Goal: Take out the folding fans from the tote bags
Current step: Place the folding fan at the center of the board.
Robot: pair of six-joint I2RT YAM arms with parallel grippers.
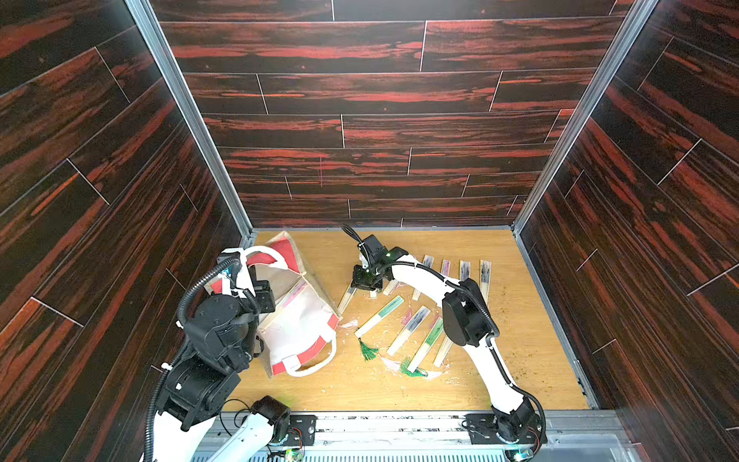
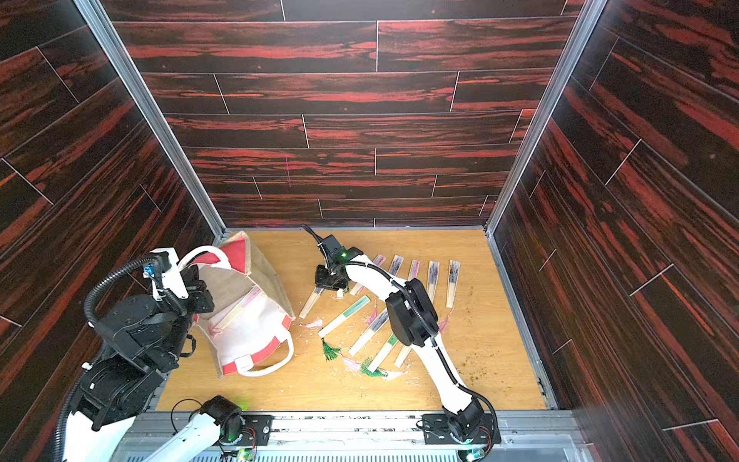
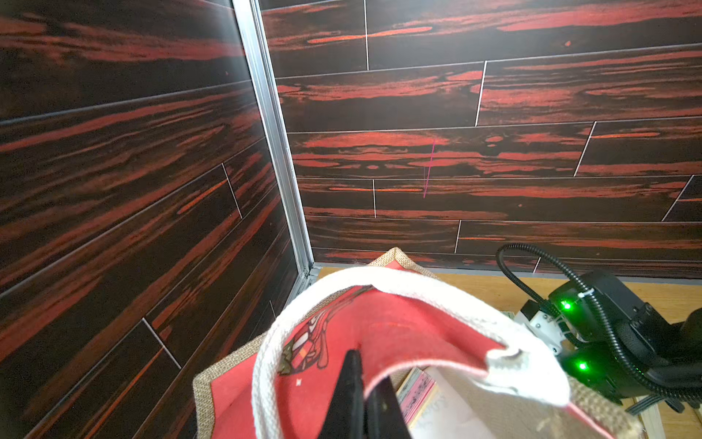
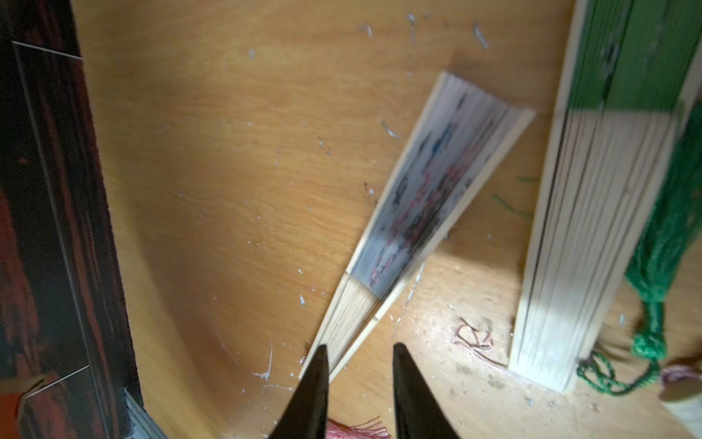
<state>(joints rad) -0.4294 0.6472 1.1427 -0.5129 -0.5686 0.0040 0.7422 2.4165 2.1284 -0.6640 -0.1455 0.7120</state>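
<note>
The tote bag (image 1: 298, 340) (image 2: 256, 340) lies tipped on the table's left side, its pale-lined mouth facing up. My left gripper (image 3: 362, 366) is shut on the bag's red side panel (image 3: 399, 334), beside a white handle (image 3: 380, 279). One pink-printed folding fan (image 1: 286, 300) (image 3: 416, 391) shows inside the bag. Several folding fans lie on the table to the right, among them a green one (image 1: 380, 316) (image 4: 607, 190). My right gripper (image 4: 359, 347) (image 1: 366, 285) stands open, low over the stick end of a grey-and-pink fan (image 4: 425, 197) (image 1: 347, 298) that rests on the wood.
Dark wood-pattern walls close in the left, back and right sides. Green tassels (image 1: 368, 350) and pink threads (image 4: 475, 336) lie among the fans. A row of fans (image 1: 464, 272) lies behind my right arm (image 1: 424, 280), which reaches over the fans in the middle.
</note>
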